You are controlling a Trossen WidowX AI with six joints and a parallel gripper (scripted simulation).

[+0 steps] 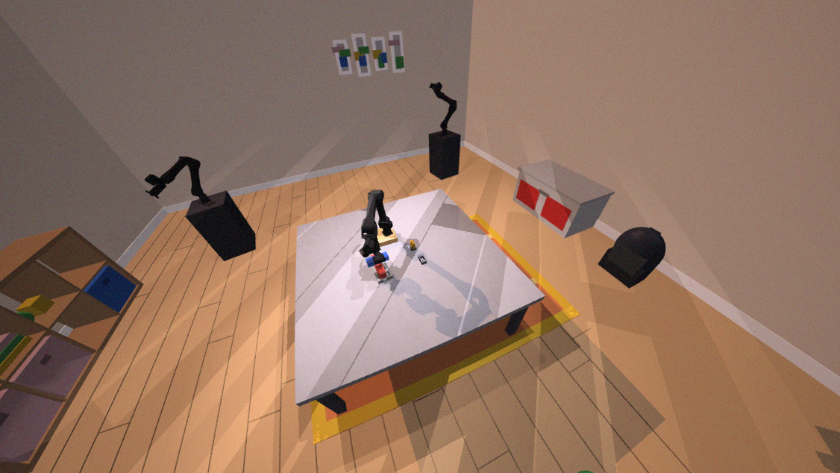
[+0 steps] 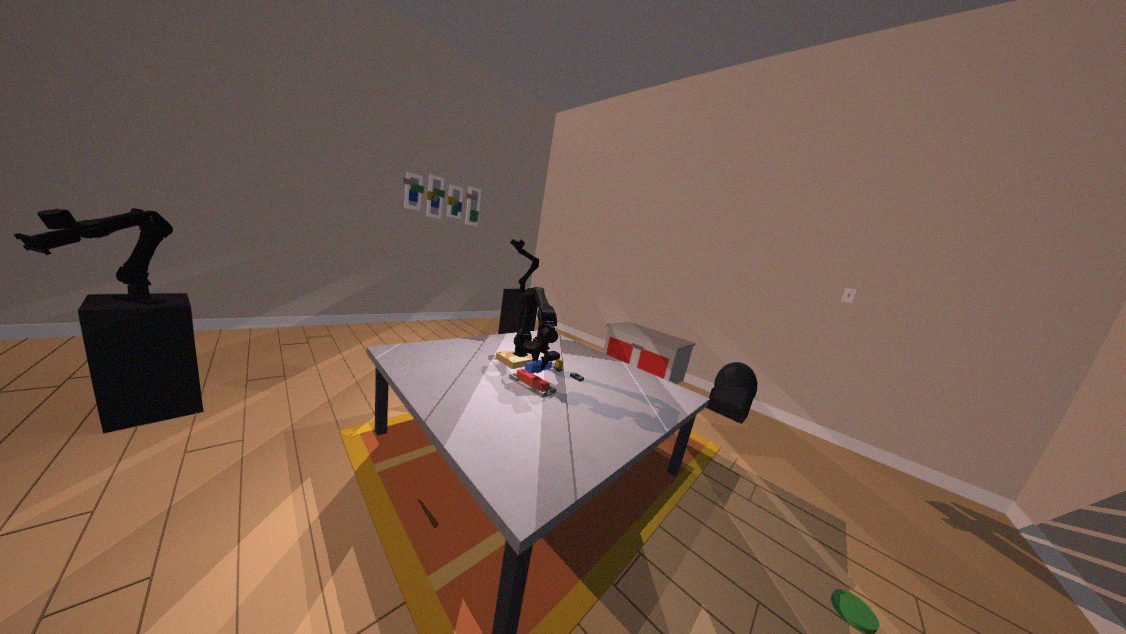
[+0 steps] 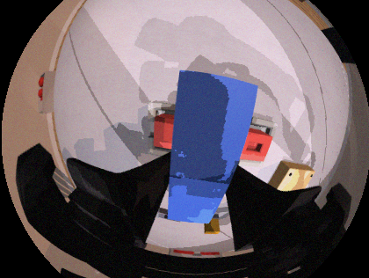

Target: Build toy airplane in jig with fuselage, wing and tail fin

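While the blue wing (image 3: 209, 143) sits pinched between the two black fingers of the gripper (image 3: 195, 202), which is about half open around it, it hangs right over the red fuselage (image 3: 166, 131). That red fuselage lies just under the gripper in its cradle (image 2: 543, 389) on the grey table (image 2: 504, 441). Off to one side of the gripper stands the small yellow tail fin (image 1: 412, 243), and a little dark piece (image 1: 421, 258) lies just past it.
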